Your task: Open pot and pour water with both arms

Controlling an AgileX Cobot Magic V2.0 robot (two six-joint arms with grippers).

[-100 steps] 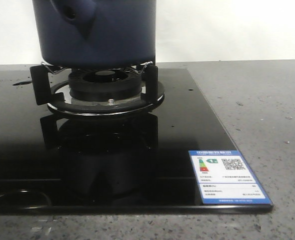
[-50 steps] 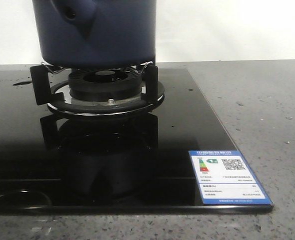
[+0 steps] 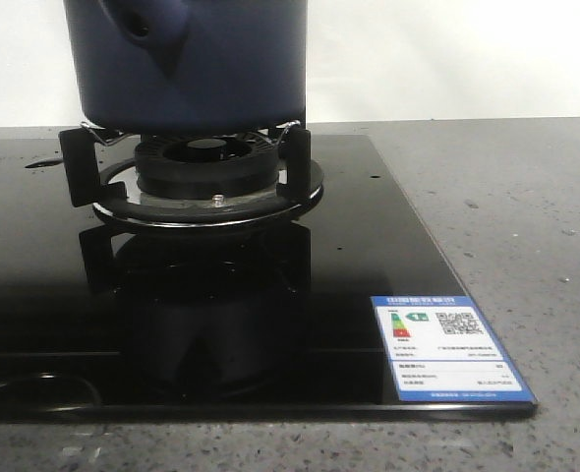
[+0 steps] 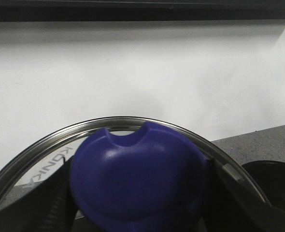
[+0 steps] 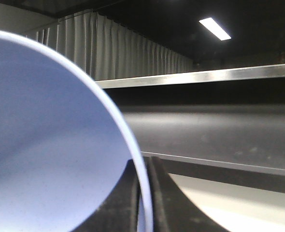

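Observation:
The dark navy pot (image 3: 187,59) stands on the gas burner (image 3: 206,167), its handle stub (image 3: 138,28) facing me; its top is cut off by the front view's edge. Neither gripper shows in the front view. In the left wrist view my left gripper (image 4: 137,205) is shut on the blue knob (image 4: 137,176) of a glass lid with a steel rim (image 4: 118,120), held in front of a white wall. In the right wrist view my right gripper (image 5: 143,193) is shut on the rim of a light blue bowl (image 5: 50,145).
The burner sits on a glossy black cooktop (image 3: 369,256) with a blue-and-white energy label (image 3: 449,346) at its front right corner. Grey speckled counter (image 3: 526,216) lies to the right. A dark round shape (image 4: 273,186) shows beside the lid.

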